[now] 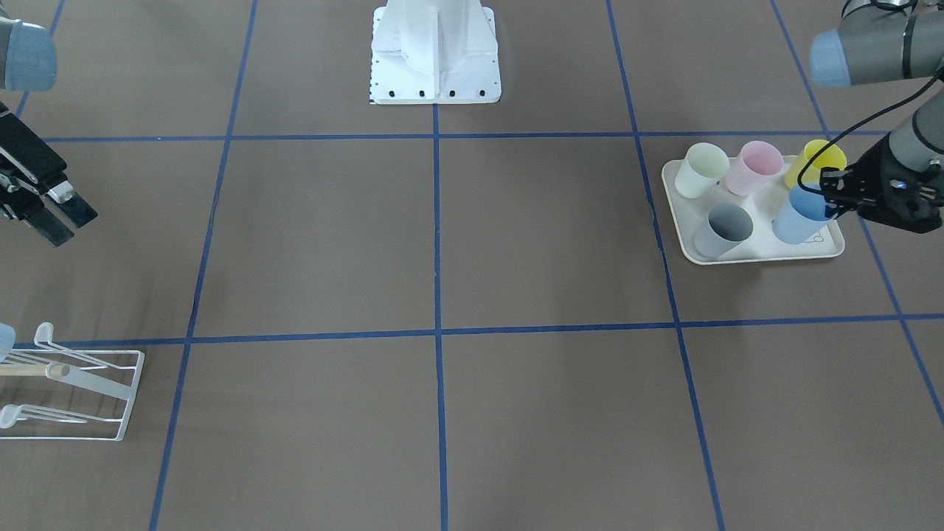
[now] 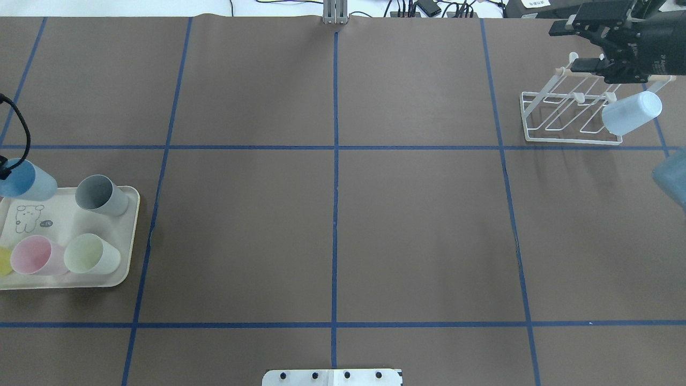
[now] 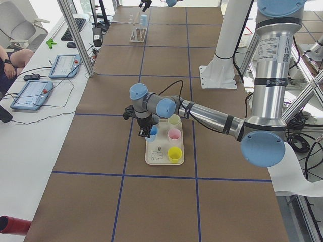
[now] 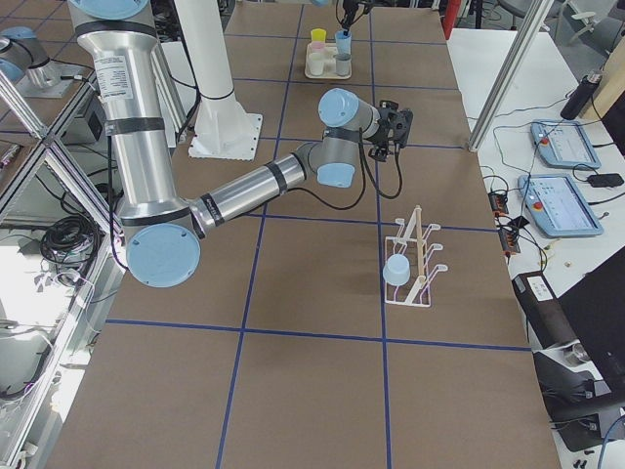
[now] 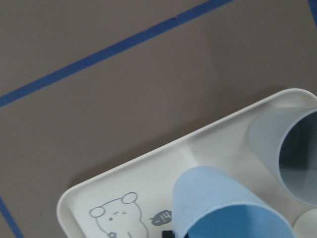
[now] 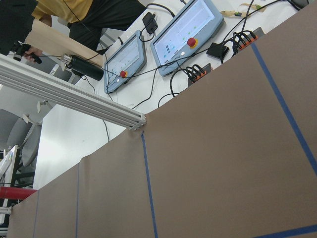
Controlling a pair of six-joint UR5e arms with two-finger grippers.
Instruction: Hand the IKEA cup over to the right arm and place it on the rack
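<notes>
Looking at the big stuff first, the brown paper-covered table with blue tape lines (image 2: pixel 332 214) has its two work spots at opposite ends. I reckon that's why a hand-over is needed at all, since neither arm looks able to cover both. The cream rectangular plastic tray with a little bear drawing (image 2: pixel 59 220) sits at the robot's left end. The small white wire rack with a wooden dowel (image 2: pixel 568 141) is way over at the right end, with one pale blue plastic cup (image 2: pixel 631 112) tilted on a prong. On the tray a grey cup (image 2: pixel 99 195), pink cup (image 2: pixel 35 254), pale green cup (image 2: pixel 88 254) and yellow cup (image 1: pixel 815 162) stand mouth up. The brighter blue plastic IKEA cup (image 1: pixel 798 217) is the one in play. The left gripper (image 1: pixel 824 193) has its fingers pinched on the rim, and the cup hangs tipped over the tray next to the grey cup, apparently lifted a little. My guess is the rim grip leaves the cup's body free for the other side to grab. The right gripper (image 1: pixel 77 225) hovers raised at the rack end, fingers spread with nothing between them and well apart from the blue cup, so the pass isn't done yet.
</notes>
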